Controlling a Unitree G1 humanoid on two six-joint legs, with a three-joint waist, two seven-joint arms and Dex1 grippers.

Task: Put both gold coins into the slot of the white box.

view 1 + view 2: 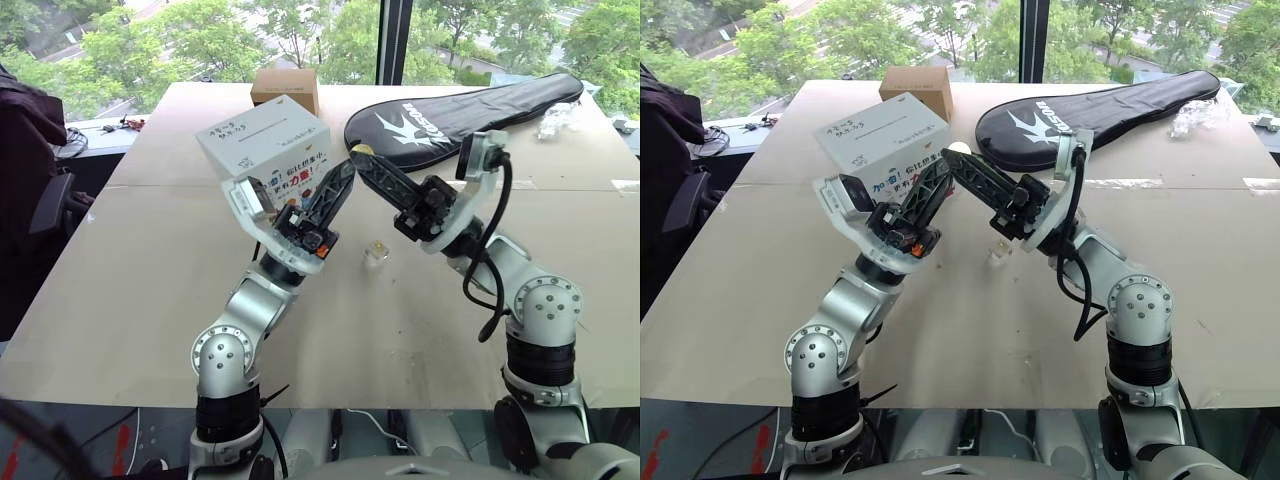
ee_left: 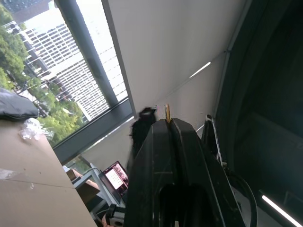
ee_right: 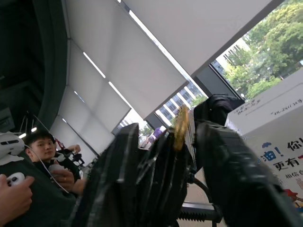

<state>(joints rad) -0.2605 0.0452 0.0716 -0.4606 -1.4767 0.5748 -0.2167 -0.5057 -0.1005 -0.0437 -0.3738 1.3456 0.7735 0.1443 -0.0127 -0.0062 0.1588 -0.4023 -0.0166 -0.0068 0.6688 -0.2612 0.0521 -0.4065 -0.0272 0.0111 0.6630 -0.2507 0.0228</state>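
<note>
My left gripper reaches up over the table and is shut on a gold coin, whose thin edge sticks out past its tips. My right gripper comes in from the other side, tip to tip with it. It is open, its fingers standing on either side of the left fingertips and the coin. Just behind both stands the white box. Its slot is too small to make out. A second small gold-tinted piece lies on the table under the grippers.
A plain brown box stands behind the white box, and a black racket cover lies at the back right with a crumpled clear wrapper beside it. A dark chair is off the table's left edge. A person sits behind me.
</note>
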